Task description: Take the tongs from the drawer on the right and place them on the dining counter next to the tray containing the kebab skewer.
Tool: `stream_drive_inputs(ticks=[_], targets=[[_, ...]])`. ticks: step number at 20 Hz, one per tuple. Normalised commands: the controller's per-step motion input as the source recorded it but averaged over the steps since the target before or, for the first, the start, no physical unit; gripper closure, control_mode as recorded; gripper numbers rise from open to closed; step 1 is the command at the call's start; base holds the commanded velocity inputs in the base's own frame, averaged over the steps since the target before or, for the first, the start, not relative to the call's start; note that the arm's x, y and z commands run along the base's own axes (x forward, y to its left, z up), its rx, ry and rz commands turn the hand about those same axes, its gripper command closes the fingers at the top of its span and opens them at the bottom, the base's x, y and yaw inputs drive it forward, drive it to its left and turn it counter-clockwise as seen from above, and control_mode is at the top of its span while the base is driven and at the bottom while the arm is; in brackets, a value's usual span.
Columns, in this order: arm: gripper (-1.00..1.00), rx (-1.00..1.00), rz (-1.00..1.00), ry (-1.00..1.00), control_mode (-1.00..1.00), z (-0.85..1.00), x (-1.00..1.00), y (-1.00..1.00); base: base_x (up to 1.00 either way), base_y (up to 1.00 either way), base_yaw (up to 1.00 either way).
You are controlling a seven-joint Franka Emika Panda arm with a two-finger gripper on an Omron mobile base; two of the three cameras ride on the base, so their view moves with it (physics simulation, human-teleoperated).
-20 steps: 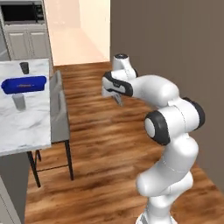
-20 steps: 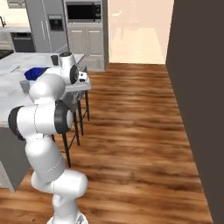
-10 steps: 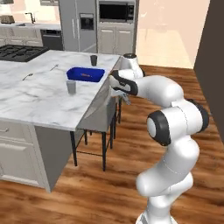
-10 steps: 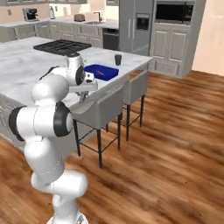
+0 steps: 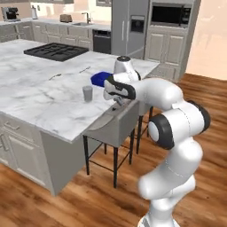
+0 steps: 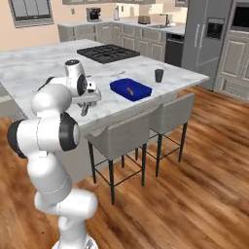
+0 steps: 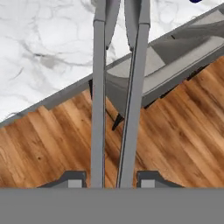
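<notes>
Warm wooden plank floor [image 6: 194,194]. Two grey stools [image 6: 121,138] on dark legs stand at the bench edge. Behind, beige-grey cabinets [image 5: 168,44], a steel fridge [image 5: 128,26], a built-in microwave [image 5: 170,14], a window [image 6: 30,10].

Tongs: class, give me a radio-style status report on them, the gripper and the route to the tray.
Gripper shut on tongs, carried over the bar stool at the dining counter edge. Blue tray with kebab skewer ahead. Grey cup stands near.
</notes>
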Motion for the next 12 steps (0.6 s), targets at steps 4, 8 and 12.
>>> stream_drive_inputs(ticks=[4,8,12], targets=[[1.00,0.00,0.00,0.00,1.00,0.00,0.00,0.00,0.61,-0.64,0.32],[1.00,0.00,0.00,0.00,1.00,0.00,0.00,0.00,0.53,-0.76,0.30],[1.00,0.00,0.00,0.00,1.00,0.00,0.00,0.00,0.47,-0.81,0.30]])
